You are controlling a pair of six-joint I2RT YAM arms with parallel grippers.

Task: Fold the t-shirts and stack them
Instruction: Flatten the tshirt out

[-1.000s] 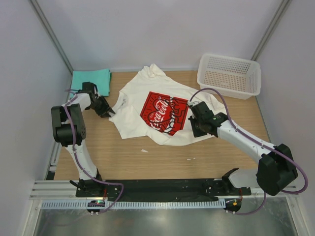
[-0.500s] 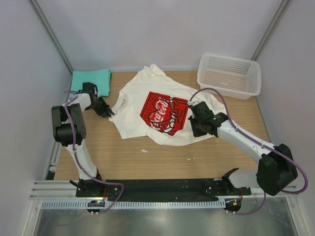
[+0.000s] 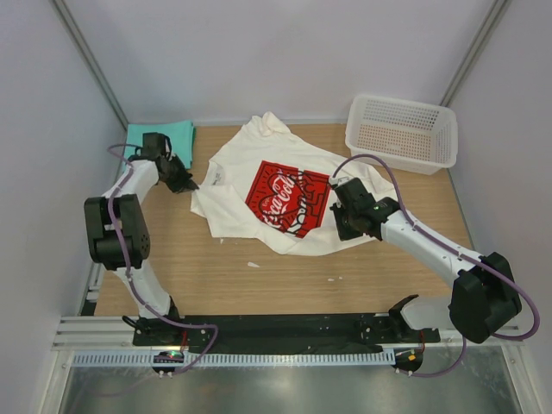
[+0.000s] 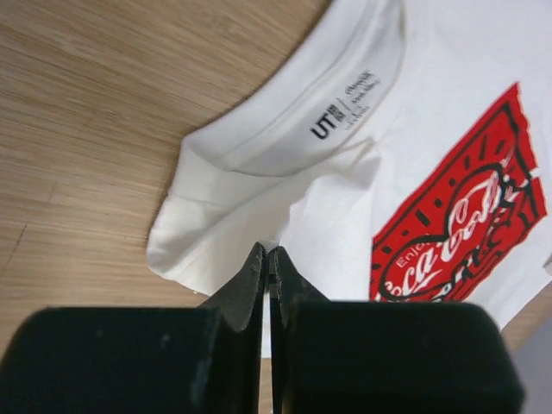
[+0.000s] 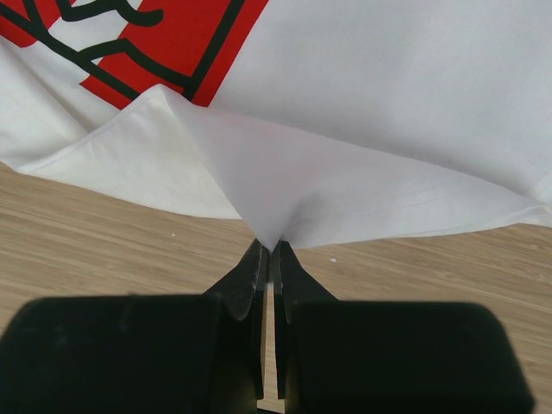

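The white Coca-Cola t-shirt [image 3: 233,203] lies spread mid-table. The left gripper [image 4: 266,255] is clamped on its 9 o'clock edge beside the collar; the right gripper [image 5: 269,250] pinches its 4 o'clock hem. The folded teal t-shirt [image 3: 161,136] sits at 10 o'clock and the mesh basket [image 3: 398,162] at 1 o'clock. The bare table [image 3: 259,285] lies open toward 6 o'clock.

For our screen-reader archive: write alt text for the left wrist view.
The black left gripper is shut on the edge of a white cloth t-shirt lying on a light wooden table. Its collar, with a printed neck label, faces the camera, and a red print with white lettering shows at right.
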